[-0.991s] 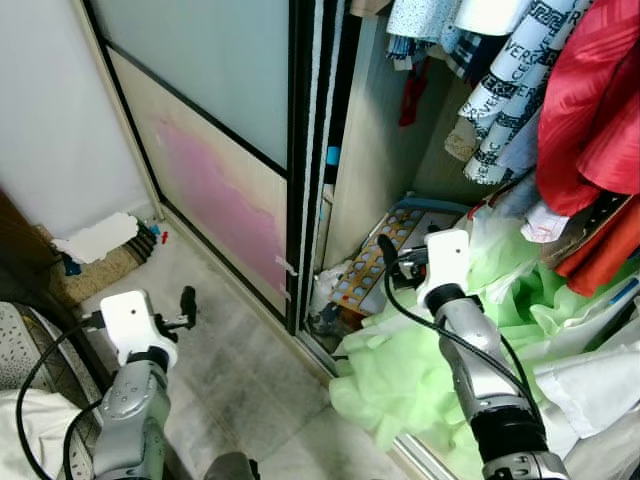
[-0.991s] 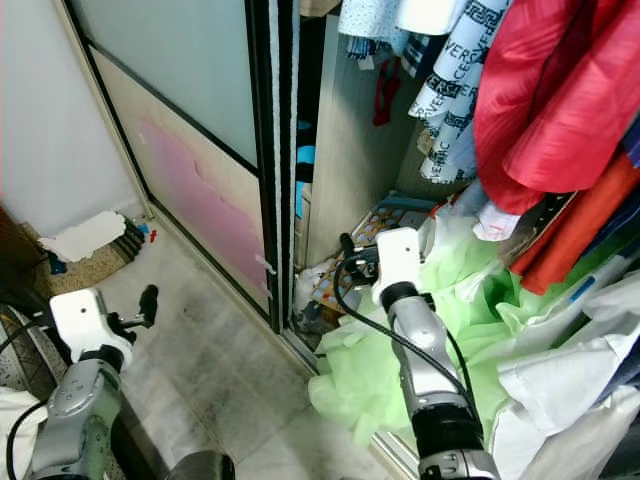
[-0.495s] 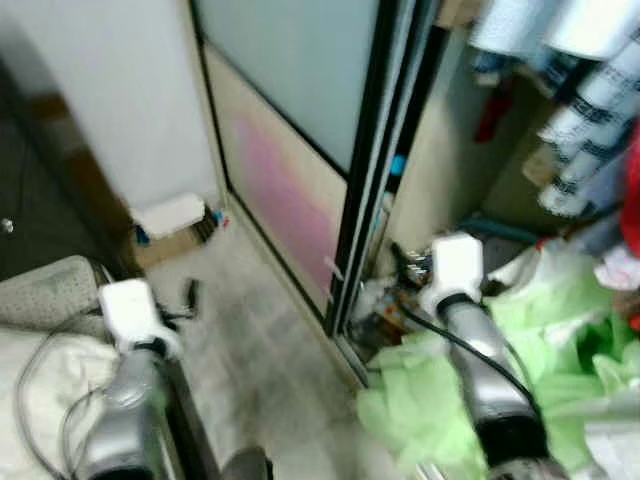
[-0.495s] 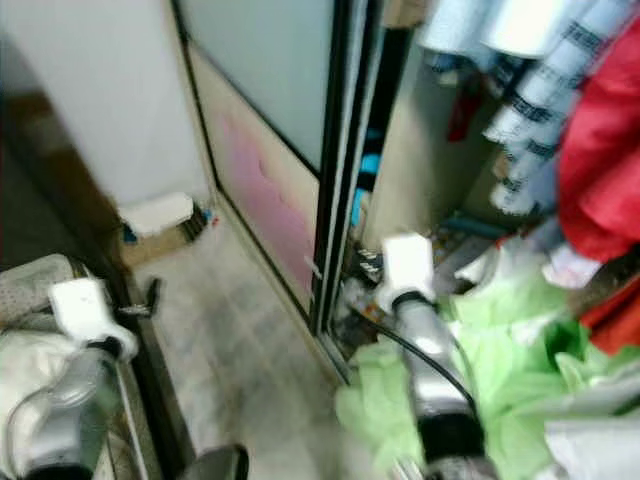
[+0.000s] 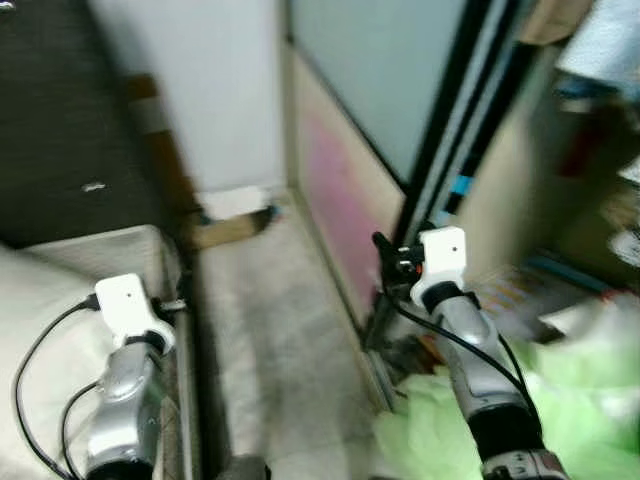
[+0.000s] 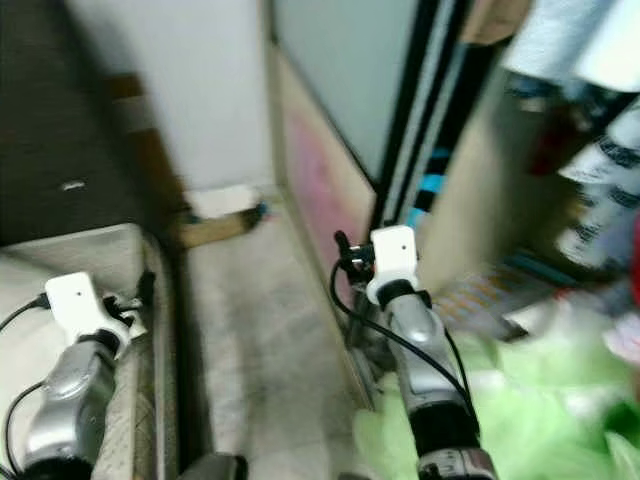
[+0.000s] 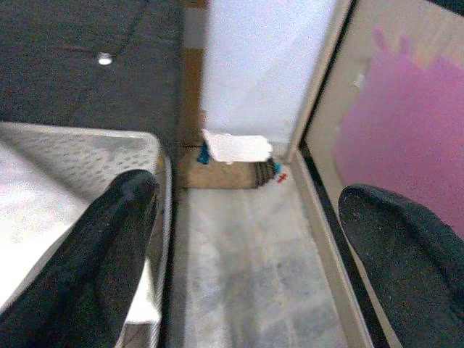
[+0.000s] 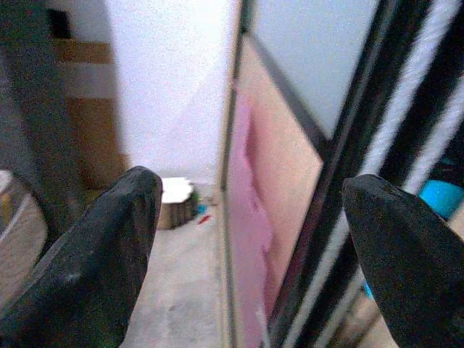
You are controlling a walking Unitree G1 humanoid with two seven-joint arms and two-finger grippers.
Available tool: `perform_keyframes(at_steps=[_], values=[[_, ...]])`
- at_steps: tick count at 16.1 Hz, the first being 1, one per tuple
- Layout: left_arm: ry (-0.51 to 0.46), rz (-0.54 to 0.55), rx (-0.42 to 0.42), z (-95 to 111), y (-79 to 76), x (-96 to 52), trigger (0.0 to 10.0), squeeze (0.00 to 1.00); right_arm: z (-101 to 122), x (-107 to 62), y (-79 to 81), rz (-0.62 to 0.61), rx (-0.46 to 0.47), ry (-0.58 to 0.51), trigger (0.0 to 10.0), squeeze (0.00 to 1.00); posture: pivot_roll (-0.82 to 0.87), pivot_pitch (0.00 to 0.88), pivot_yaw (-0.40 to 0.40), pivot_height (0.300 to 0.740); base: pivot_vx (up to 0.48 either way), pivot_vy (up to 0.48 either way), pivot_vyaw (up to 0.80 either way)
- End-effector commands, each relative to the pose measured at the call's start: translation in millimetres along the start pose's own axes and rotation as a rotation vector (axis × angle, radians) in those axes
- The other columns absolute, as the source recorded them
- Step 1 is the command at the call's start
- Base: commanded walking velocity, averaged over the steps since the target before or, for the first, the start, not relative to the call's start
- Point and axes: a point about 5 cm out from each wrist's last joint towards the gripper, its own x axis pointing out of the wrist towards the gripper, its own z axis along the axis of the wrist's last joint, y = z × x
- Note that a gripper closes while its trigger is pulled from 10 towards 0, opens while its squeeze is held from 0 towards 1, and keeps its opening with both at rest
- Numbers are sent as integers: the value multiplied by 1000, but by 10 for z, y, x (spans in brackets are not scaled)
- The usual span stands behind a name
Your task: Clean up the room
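The picture is blurred. My left gripper is held out low over the edge of a white perforated bed corner, open, with nothing between its fingers. My right gripper is raised in front of the wardrobe's sliding door, which has a pink stain; it is open and empty, as its fingers show. A heap of light green cloth lies on the floor at the wardrobe's open side, below my right arm.
A white object on a cardboard box sits on the floor by the white wall. A dark headboard stands at the left, above the bed. A strip of grey tiled floor runs between bed and wardrobe.
The camera has swung left: the hanging clothes have slid out to the right, and the bed and dark headboard have come into view. Both grippers stay open and empty.
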Motion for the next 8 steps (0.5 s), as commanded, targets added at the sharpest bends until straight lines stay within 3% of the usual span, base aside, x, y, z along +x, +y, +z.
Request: perform_keyframes(at_steps=[1, 4, 8], values=[[18, 4, 8, -46, 12, -39, 10000, 0, -12, -10, -42, -13, 5, 1, 10000, 0, -21, 0, -48, 740, 0, 0, 800], [5, 63, -27, -78, 70, -123, 10000, 0, -4, 67, -8, 27, 4, 7, 10000, 0, 18, 0, -98, 740, 0, 0, 0], [18, 57, -14, -98, 87, -156, 10000, 0, 29, 105, 47, 45, 5, -5, 10000, 0, 16, 0, -84, 740, 0, 0, 0]])
